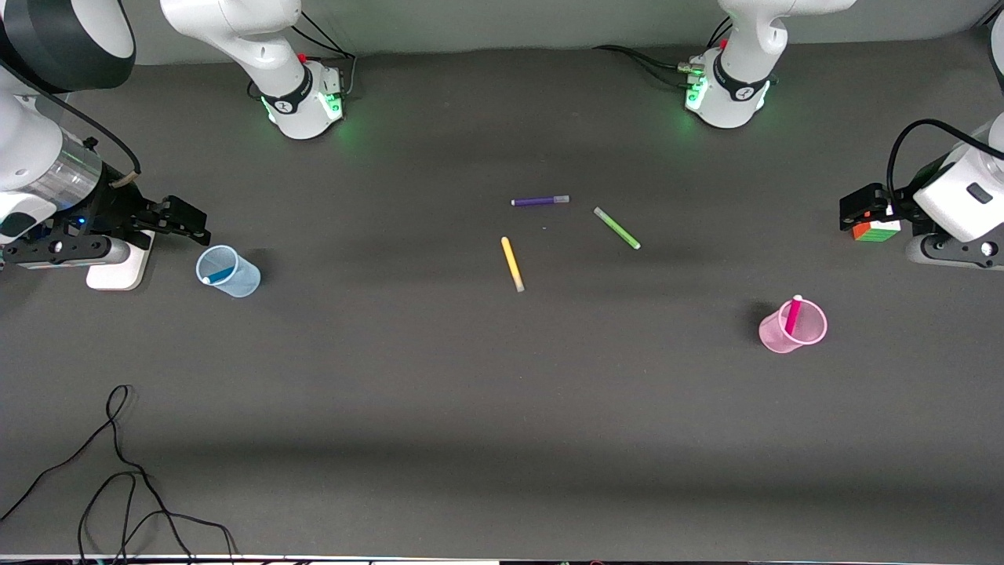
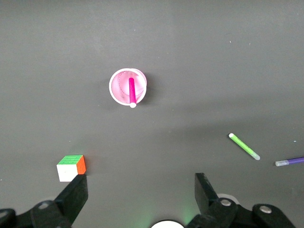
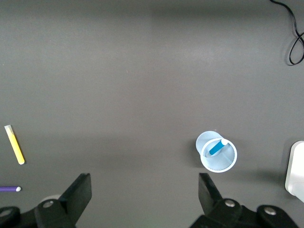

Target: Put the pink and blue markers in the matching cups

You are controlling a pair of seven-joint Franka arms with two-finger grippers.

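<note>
The pale blue cup stands toward the right arm's end of the table with the blue marker leaning inside it. The pale pink cup stands toward the left arm's end with the pink marker upright in it. My right gripper hangs open and empty beside the blue cup, which also shows in the right wrist view. My left gripper hangs open and empty over the table's end by a colour cube. The pink cup also shows in the left wrist view.
A purple marker, a green marker and a yellow marker lie loose mid-table. A colour cube sits under the left gripper. A white block lies by the right gripper. A black cable curls at the near corner.
</note>
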